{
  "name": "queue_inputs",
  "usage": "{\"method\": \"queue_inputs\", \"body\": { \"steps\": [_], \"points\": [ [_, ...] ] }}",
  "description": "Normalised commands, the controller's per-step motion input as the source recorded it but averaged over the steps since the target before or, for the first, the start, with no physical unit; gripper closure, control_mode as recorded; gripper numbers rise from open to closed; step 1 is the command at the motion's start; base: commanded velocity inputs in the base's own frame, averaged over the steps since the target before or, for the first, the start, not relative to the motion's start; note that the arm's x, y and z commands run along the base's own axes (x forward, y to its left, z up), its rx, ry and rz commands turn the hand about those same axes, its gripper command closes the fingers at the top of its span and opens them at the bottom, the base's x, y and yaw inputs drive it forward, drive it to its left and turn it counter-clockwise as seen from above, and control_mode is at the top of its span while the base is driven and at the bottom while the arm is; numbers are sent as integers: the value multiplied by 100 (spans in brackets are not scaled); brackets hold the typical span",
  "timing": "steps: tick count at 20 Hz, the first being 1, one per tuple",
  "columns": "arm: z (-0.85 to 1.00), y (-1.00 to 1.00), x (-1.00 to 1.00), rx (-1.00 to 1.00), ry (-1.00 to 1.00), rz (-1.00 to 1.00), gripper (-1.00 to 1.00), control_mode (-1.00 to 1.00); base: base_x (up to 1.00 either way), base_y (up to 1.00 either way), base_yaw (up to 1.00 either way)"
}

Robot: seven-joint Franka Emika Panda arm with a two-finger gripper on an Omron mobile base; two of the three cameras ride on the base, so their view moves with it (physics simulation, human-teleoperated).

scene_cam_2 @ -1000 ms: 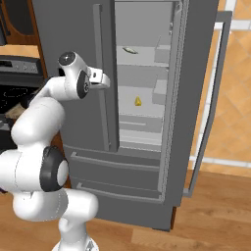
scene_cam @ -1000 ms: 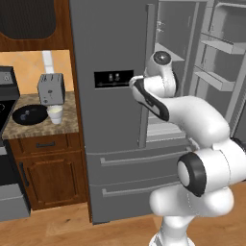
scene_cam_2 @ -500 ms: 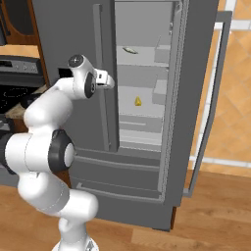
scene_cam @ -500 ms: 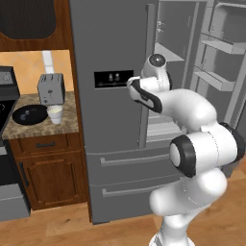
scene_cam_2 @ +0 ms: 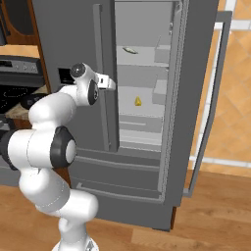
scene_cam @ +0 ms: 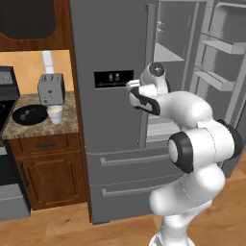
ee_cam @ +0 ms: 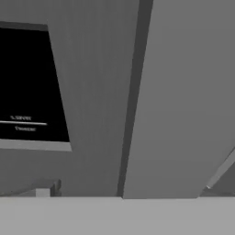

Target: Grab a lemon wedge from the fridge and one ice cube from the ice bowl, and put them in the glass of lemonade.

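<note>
The grey fridge (scene_cam: 110, 43) has its left door shut and its right door swung open. In the right base view the tiny yellow lemon wedge (scene_cam_2: 138, 101) lies on a middle shelf inside the fridge (scene_cam_2: 63, 39). My gripper (scene_cam_2: 112, 84) hovers in front of the shut left door, beside its vertical handle and left of the wedge, open and holding nothing. From the left base view the gripper (scene_cam: 130, 87) is level with the black dispenser panel (scene_cam: 113, 78). The black ice bowl (scene_cam: 29, 114) and the glass of lemonade (scene_cam: 55, 114) stand on the counter at the left.
A toaster (scene_cam: 50, 89) stands behind the bowl and glass. The open right door (scene_cam_2: 215, 73) juts out to the right, with its door shelves (scene_cam: 216, 62). A small pale item (scene_cam_2: 130, 50) lies on the upper shelf. The hand view faces the dispenser panel (ee_cam: 27, 87) at close range.
The hand has dipped a little and edged closer to the fridge's left door, while the elbow has risen higher. The jaws stay wide.
</note>
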Motion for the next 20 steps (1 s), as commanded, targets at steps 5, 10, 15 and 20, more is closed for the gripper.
{"method": "queue_inputs", "body": {
  "steps": [5, 10, 15, 20],
  "points": [
    [0, 1, 4, 0, -1, 0, 100, -100, 0, 0, 0],
    [15, 37, -8, 0, 0, 5, 100, -100, 0, 0, 0],
    [44, 97, -45, 0, 0, 24, 100, -100, 0, 0, 0],
    [85, 96, -78, -3, 0, 30, 100, -100, 0, 0, 0]
  ]
}}
